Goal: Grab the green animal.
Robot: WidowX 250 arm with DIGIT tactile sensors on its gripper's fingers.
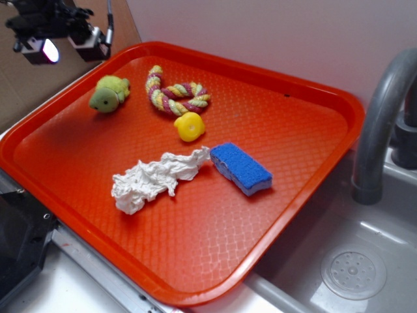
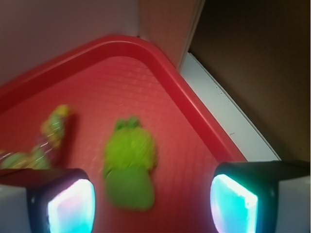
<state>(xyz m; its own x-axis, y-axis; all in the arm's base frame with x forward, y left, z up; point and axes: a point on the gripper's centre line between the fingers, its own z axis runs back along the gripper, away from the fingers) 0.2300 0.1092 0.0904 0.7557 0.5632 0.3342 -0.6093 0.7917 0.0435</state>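
Wrist view shows my gripper [image 2: 150, 204] with its two lit finger pads spread wide apart and nothing between them, hanging above the small fuzzy olive-green and yellow-green plush animal [image 2: 129, 162], which lies between the pads in that view, though blurred. Exterior view places the plush animal [image 1: 109, 93] in the far left corner region of the textured orange plastic tray [image 1: 195, 254], near the raised rim, with my gripper [image 1: 65, 40] up and to its left, apart from it. Risk, as I judge it: the toy is soft and rounded, so a shallow pinch could catch only fuzz and slip off; a descent offset toward the corner could strike the tray rim. The braided red-yellow-green rope ring [image 1: 174, 94] lies just beside the toy, and a wide closure could snag it. The smooth yellow rounded piece [image 1: 189, 126], crumpled white paper towel [image 1: 155, 178] and blue rectangular sponge [image 1: 240, 168] lie further off.
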